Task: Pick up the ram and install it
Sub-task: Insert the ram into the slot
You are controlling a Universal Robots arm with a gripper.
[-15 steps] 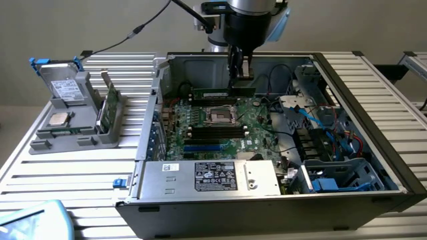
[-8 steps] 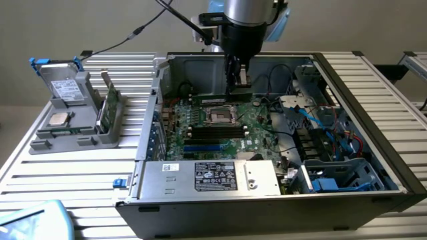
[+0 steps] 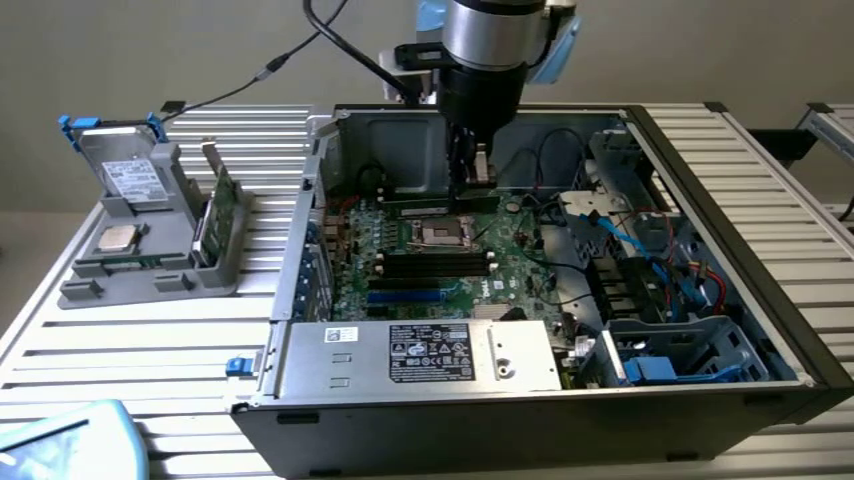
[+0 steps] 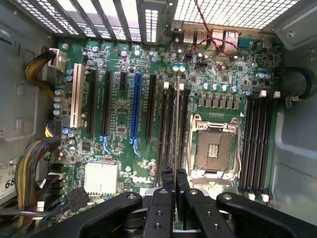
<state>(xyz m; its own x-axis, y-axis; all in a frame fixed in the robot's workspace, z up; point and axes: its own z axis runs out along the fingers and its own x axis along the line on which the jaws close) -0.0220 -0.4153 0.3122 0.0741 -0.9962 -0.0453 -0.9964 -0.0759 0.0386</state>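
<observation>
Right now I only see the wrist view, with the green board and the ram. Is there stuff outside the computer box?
Observer: Yes. A grey holder stands on the slatted table, at the exterior view's left of the case.
Operator: What's in it?
Observer: A green card with a metal bracket stands upright in it.
Operator: Where's my arm coming from?
Observer: From above, straight down into the open case. The gripper pinches the ram near the case's far wall.
</observation>
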